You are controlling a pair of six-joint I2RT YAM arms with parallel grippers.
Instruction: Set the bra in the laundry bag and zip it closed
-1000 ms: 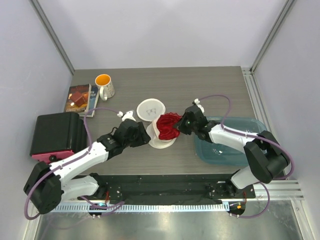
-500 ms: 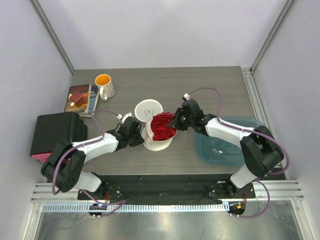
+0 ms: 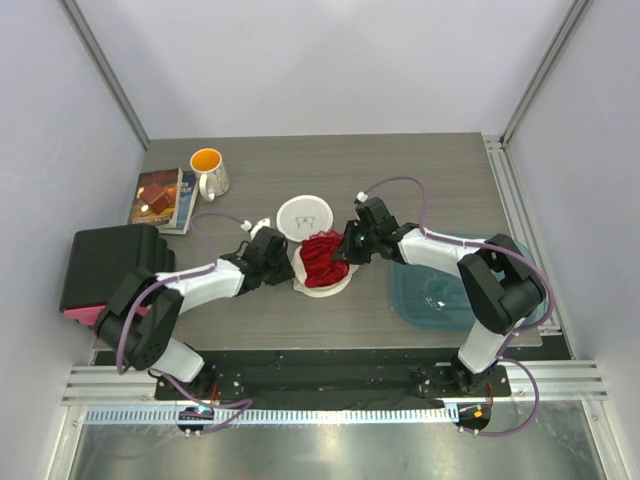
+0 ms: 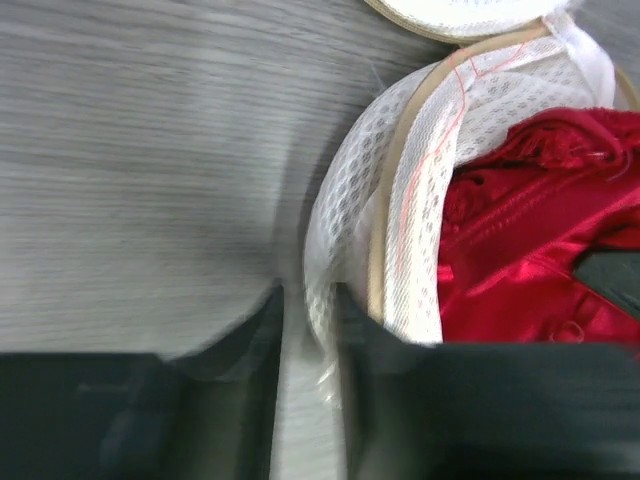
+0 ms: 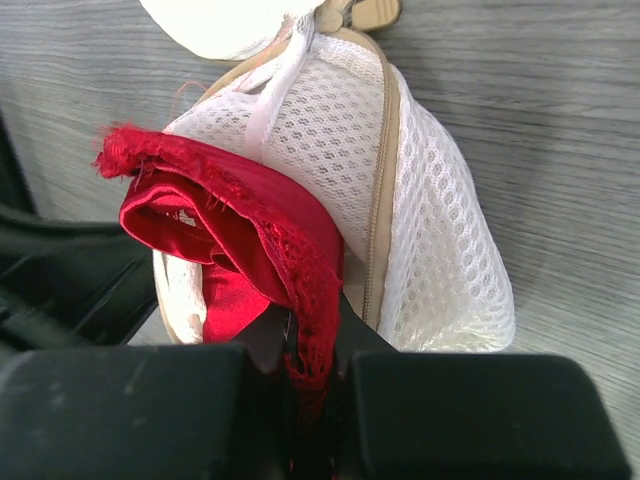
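Red bra (image 5: 240, 235) hangs half inside the laundry bag (image 5: 440, 230), clamped by the right gripper (image 5: 310, 365); the left gripper (image 4: 308, 345) is slightly open around its mesh.

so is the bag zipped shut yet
No, the bag gapes open along its tan rim, with the red bra hanging out over the edge.

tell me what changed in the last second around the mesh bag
The left tool moved down to the white round mesh laundry bag and partly closed around its mesh edge. The right tool, gripping the red satin and lace bra throughout, carried it left, further over the bag's open mouth. The white mug with orange inside, the book and the teal plastic bin stayed put.
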